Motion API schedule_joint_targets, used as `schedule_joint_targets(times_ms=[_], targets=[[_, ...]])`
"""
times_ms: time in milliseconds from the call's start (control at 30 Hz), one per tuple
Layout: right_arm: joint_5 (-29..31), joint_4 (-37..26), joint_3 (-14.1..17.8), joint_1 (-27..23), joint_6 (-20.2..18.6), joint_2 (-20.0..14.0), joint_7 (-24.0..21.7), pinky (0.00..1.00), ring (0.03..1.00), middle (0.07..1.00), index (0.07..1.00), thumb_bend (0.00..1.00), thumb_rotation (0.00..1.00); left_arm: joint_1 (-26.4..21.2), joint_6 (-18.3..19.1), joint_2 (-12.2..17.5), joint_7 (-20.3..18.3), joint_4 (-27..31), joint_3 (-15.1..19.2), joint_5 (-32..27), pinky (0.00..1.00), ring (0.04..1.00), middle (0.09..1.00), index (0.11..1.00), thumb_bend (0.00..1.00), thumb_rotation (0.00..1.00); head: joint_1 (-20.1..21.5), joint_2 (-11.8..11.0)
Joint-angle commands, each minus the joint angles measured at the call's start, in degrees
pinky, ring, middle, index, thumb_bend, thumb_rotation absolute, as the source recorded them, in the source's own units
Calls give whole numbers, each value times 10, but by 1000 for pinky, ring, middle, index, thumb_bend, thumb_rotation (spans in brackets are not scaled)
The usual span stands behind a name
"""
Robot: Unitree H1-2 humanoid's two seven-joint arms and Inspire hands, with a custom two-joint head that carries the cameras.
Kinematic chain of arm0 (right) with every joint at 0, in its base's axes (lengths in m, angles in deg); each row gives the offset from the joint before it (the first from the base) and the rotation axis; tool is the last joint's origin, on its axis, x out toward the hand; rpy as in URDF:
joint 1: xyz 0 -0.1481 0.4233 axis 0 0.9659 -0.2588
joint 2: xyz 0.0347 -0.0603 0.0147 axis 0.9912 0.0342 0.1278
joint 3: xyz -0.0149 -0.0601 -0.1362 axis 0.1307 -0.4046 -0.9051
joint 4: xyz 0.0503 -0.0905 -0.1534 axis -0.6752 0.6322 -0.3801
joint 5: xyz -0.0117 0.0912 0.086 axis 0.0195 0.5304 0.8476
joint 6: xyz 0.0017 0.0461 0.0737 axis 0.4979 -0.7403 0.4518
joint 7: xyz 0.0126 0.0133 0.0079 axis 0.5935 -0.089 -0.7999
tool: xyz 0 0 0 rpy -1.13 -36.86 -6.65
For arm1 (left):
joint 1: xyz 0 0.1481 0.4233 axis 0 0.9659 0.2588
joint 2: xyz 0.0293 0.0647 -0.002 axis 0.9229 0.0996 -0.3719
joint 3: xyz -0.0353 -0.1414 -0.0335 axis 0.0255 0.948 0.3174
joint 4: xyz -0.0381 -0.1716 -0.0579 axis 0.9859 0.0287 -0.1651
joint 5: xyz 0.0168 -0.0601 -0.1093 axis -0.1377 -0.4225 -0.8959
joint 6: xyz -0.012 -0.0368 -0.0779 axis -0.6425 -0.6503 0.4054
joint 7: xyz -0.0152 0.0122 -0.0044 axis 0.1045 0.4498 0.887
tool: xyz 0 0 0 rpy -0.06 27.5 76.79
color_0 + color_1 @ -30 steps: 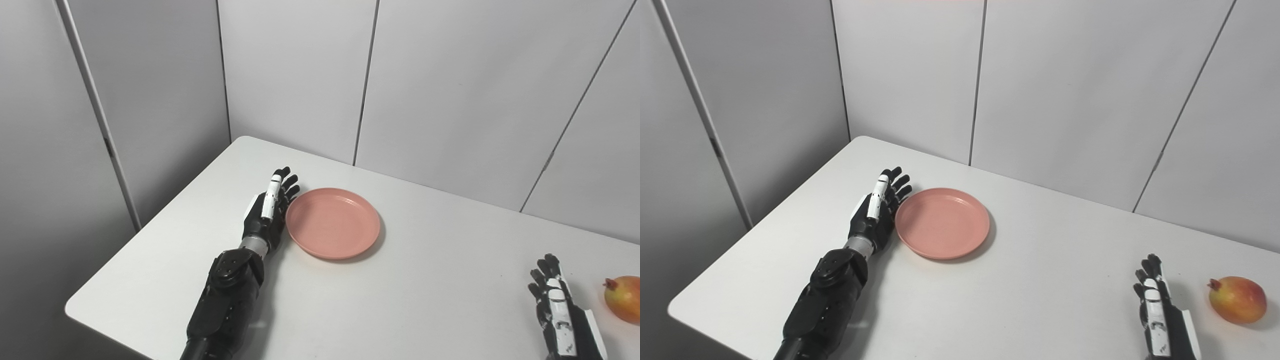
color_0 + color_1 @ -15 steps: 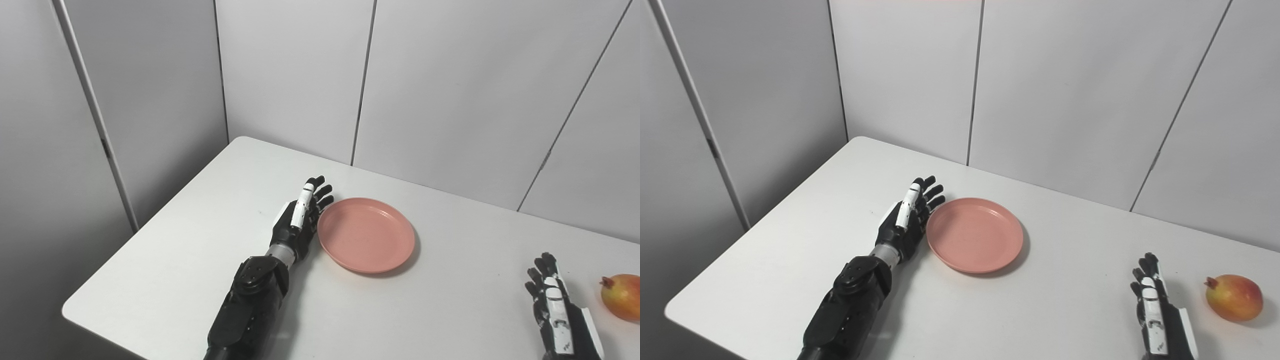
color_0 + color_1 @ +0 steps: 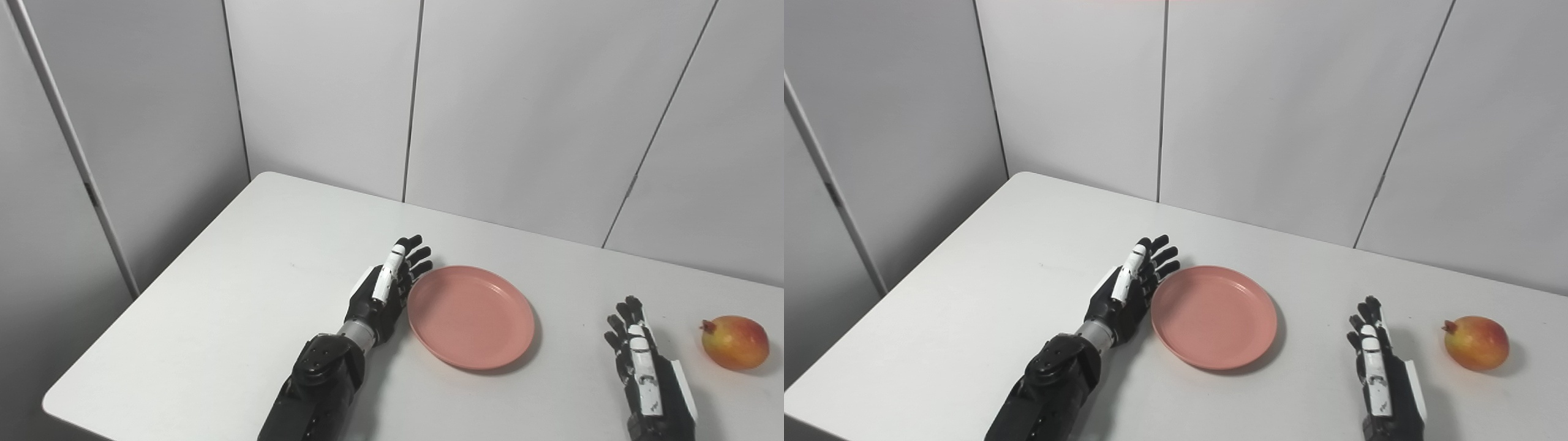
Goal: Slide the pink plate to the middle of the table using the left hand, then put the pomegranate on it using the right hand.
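**Pink plate beside the left robot hand, pomegranate apart at the right**

Pink and shallow, the plate (image 3: 470, 316) lies flat on the white bench (image 3: 245, 294), close to the middle of the visible surface. At its 9 o'clock edge stands the left robot hand (image 3: 384, 294), set on its side with the palm turned toward the plate. Its fingers (image 3: 409, 252) are straight and slightly spread, pointing toward 1 o'clock, and they grasp nothing. The hand looks to be touching the plate's rim, though at this angle contact is not certain.

The right robot hand (image 3: 1379, 366) sits at about 3 o'clock from the plate and a little nearer the camera, clear of the rim. It too stands edge-up with fingers extended and apart, holding nothing.

The pomegranate (image 3: 1477, 342), red shading to yellow with its small crown toward 9 o'clock, rests on the bench at about 2 o'clock from the right robot hand, with bare bench between them. It is well apart from the plate.

Grey wall panels (image 3: 520, 110) rise behind the bench.
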State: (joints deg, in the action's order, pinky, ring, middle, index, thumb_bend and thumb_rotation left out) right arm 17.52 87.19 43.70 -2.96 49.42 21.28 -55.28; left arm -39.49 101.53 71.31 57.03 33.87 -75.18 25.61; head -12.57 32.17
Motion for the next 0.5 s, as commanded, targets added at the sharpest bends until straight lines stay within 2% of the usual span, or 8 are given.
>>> schedule_joint_targets(times_ms=[0, 467], targets=[[-6, 5, -8, 15, -6, 8, 4, 955, 969, 984, 1000, 183, 1000, -3, 8, -5, -9, 10, -13, 14, 930, 941, 948, 936, 391, 1000, 3, 3], [-14, 3, -14, 13, -6, 7, 4, 943, 963, 981, 1000, 192, 1000, 24, 13, -25, -17, 39, -59, 53, 905, 919, 925, 908, 382, 1000, 27, 20]])
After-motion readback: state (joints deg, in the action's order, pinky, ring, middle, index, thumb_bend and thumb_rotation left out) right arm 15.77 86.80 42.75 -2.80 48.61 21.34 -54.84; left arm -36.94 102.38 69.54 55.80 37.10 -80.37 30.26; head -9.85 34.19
